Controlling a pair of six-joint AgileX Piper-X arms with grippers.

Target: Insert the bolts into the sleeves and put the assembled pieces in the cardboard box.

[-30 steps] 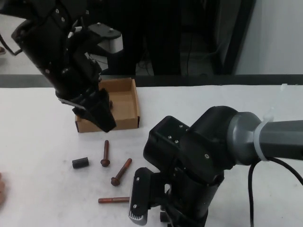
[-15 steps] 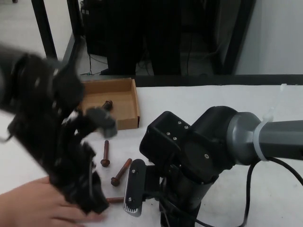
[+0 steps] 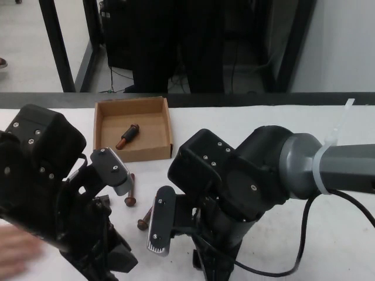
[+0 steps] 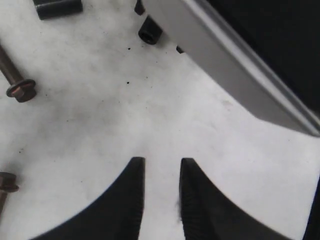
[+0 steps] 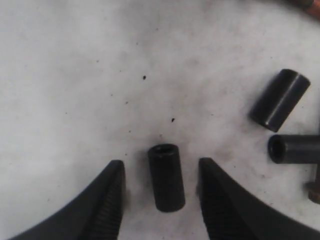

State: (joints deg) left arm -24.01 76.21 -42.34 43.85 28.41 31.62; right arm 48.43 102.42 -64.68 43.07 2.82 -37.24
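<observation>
The high view takes in the open brown cardboard box (image 3: 166,126) at the far side of the white bench (image 3: 246,126), with one assembled piece, a copper-coloured bolt in a black sleeve (image 3: 128,136), lying inside it. Between the two black arms it also shows the heads of two loose copper-coloured bolts (image 3: 130,199) (image 3: 142,223).

The right wrist view gives the close detail: the right gripper (image 5: 161,162) has its fingers spread wide, and a short black cylindrical sleeve (image 5: 166,177) lies on the bench between them, ungripped. Two more black sleeves (image 5: 280,100) (image 5: 295,149) lie close together off to one side, which makes three.

In the left wrist view the left gripper (image 4: 161,165) hangs over bare bench, its fingers a narrow gap apart and holding nothing. Two bolts (image 4: 15,80) (image 4: 5,187) and two black sleeves (image 4: 57,7) (image 4: 150,32) lie beyond it.

A second ago the left arm (image 3: 47,193) stood over the box; it has since swung down to the near left of the bench
</observation>
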